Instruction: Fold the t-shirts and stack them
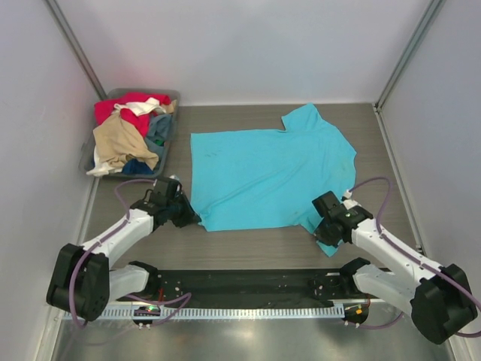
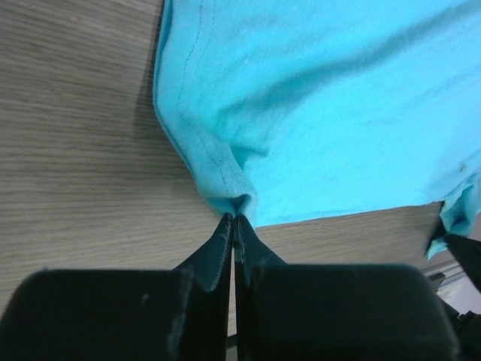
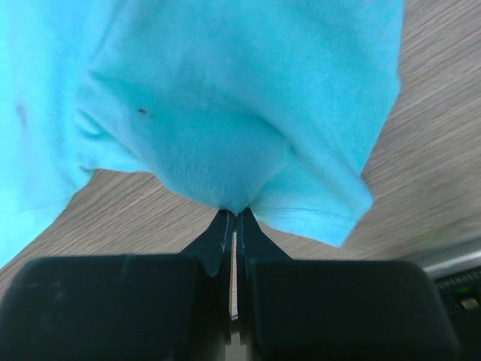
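A bright turquoise t-shirt (image 1: 263, 173) lies spread on the wooden table, hem to the left, one sleeve pointing to the back. My left gripper (image 1: 192, 218) is shut on the shirt's near left hem corner (image 2: 225, 188). My right gripper (image 1: 322, 229) is shut on the cloth at the near sleeve (image 3: 248, 150), which hangs over its fingertips. Red, tan, cream-white and dark blue-grey t-shirts (image 1: 129, 135) lie heaped in the bin at the back left.
The clear grey plastic bin (image 1: 174, 96) stands at the back left by the left wall. White walls close in the table on the left, back and right. A black rail (image 1: 240, 282) with the arm bases runs along the near edge.
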Action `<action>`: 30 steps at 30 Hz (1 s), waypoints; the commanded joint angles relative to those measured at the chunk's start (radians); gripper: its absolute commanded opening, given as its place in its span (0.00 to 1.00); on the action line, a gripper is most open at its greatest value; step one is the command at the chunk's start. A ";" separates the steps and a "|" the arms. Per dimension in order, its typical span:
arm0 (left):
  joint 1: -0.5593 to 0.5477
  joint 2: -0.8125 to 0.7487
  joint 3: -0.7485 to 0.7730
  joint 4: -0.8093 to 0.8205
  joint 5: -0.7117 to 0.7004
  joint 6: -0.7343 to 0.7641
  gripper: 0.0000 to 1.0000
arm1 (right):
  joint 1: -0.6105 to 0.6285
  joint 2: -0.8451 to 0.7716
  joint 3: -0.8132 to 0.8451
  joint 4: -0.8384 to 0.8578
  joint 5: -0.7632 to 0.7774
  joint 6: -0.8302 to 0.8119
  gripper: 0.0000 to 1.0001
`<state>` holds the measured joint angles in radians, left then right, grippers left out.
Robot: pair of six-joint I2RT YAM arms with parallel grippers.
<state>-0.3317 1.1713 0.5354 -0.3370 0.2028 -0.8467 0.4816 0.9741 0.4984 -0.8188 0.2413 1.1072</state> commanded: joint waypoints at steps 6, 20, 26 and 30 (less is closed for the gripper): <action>0.000 -0.039 0.139 -0.146 -0.037 0.046 0.00 | 0.003 -0.016 0.320 -0.121 0.185 -0.099 0.01; 0.063 0.221 0.449 -0.214 -0.069 0.100 0.00 | -0.172 0.277 0.565 0.078 0.205 -0.406 0.01; 0.095 0.355 0.555 -0.221 -0.079 0.112 0.00 | -0.245 0.388 0.644 0.145 0.158 -0.535 0.01; 0.117 0.432 0.610 -0.220 -0.080 0.118 0.00 | -0.258 0.503 0.727 0.164 0.159 -0.584 0.01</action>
<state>-0.2329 1.5654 1.0950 -0.5453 0.1310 -0.7498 0.2321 1.4227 1.1454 -0.7223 0.4004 0.6037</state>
